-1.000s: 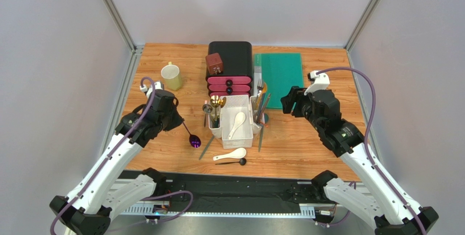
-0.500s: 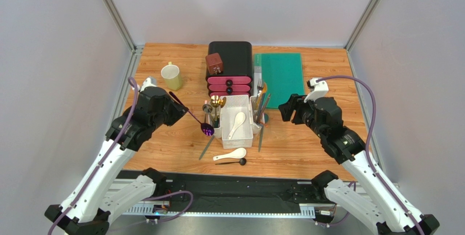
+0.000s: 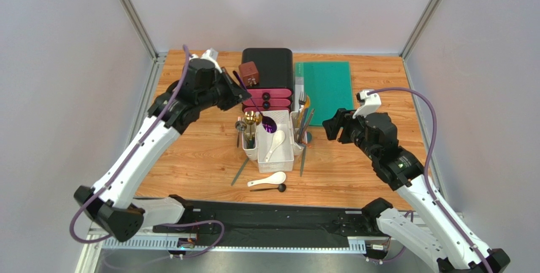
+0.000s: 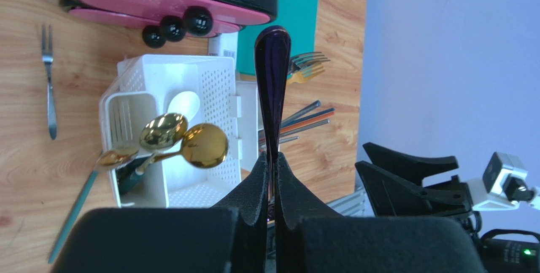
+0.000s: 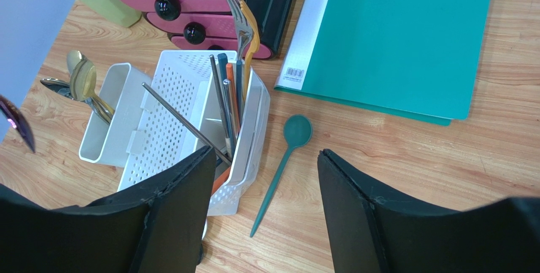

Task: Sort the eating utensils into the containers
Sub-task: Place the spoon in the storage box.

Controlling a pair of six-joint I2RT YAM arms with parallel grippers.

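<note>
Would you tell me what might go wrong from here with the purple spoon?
The left end effector pinches the purple spoon by its thin handle, so it may slip or swing. Lowering it could knock the gold spoons standing in the side bin. The open right end effector sits near the caddy; the two might collide.

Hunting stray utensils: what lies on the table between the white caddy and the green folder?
A teal spoon, on the table, apart from the folder; the right wrist view shows it.

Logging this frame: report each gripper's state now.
Left gripper: shut on the purple spoon.
Right gripper: open, holding nothing.
</note>
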